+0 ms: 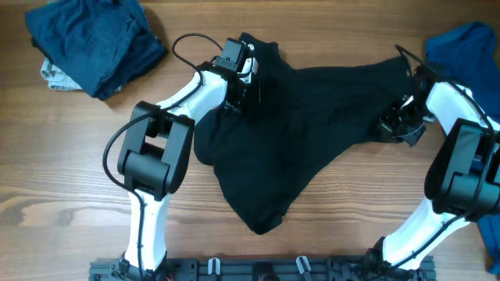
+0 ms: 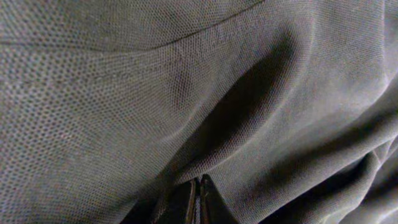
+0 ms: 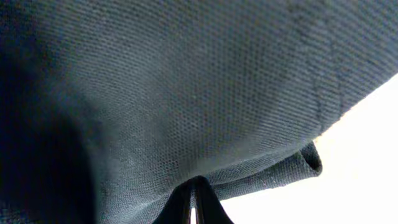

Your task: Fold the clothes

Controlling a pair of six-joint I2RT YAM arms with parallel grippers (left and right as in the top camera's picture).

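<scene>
The black shirt [image 1: 297,133] lies spread and rumpled across the middle of the wooden table [image 1: 62,164]. Its upper edge is stretched between the two arms and its lower part sags to a rounded point towards the robot's base.

The left gripper [image 1: 247,87] sits at the shirt's upper left corner, down in the cloth. In the left wrist view its fingers [image 2: 186,205] are pressed together with almost no gap, and a fold of the shirt's fine mesh weave [image 2: 155,93] runs down between them, so it has the fabric pinched.

The right gripper [image 1: 400,125] is at the shirt's right end, where the cloth narrows to a strip. In the right wrist view its fingertips [image 3: 208,208] meet with only a thin bright slit between them. The shirt [image 3: 186,81] hangs taut above them, with a seam line and a hemmed edge visible, and a fold is drawn into the tips, so this gripper too is closed on the cloth.

Well off the shirt's upper left lies a heaped dark navy garment [image 1: 94,39], with a scrap of pale patterned fabric [image 1: 53,76] showing under its edge. Just beyond the shirt's right end, behind the right arm, lies a royal blue garment [image 1: 465,43]. The left arm's own black cable [image 1: 183,43] loops above the table just left of the shirt's top corner.
</scene>
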